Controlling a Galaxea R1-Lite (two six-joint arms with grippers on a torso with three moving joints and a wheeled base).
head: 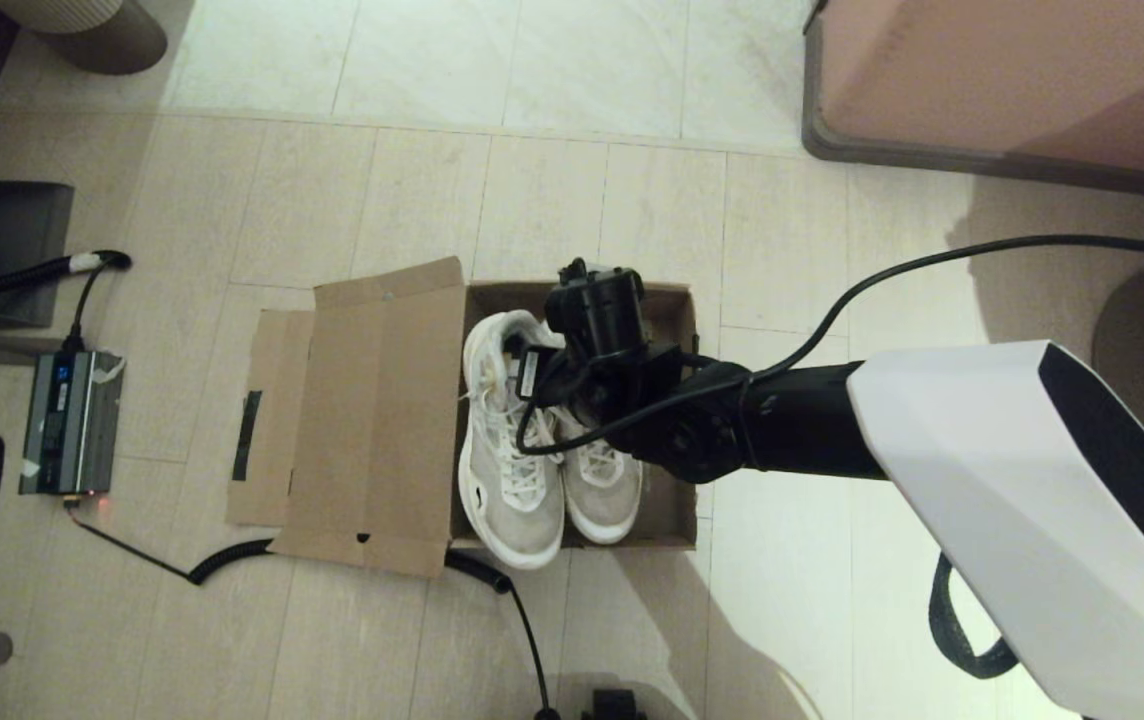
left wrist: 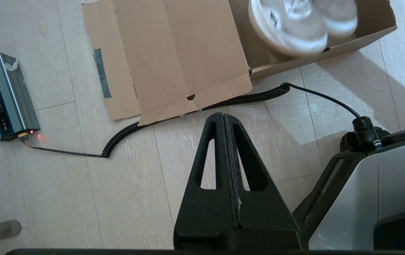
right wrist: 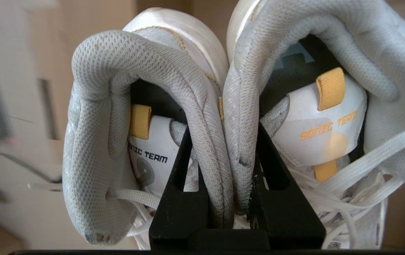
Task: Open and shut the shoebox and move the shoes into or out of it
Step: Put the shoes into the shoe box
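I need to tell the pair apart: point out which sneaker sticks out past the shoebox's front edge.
The sneaker on the robot's left, beside the opened lid flap: its toe overhangs the shoebox front wall, while the other sneaker sits inside. The right gripper pinches both collars together.

Pale tiled floor (head: 572, 160) carries the shoebox (head: 677, 520), coiled cable (head: 232, 558), grey power unit (head: 67, 420).

1. The right arm is reaching in from the right, wrist bent, and the right gripper (right wrist: 236, 198) is pointing down.
2. Its fingers (right wrist: 184, 184) are pinching the two inner collars of the shoes (right wrist: 223, 117) together, one finger inside each shoe.
3. The left gripper (left wrist: 228, 141) is hanging parked, fingers pressed together.
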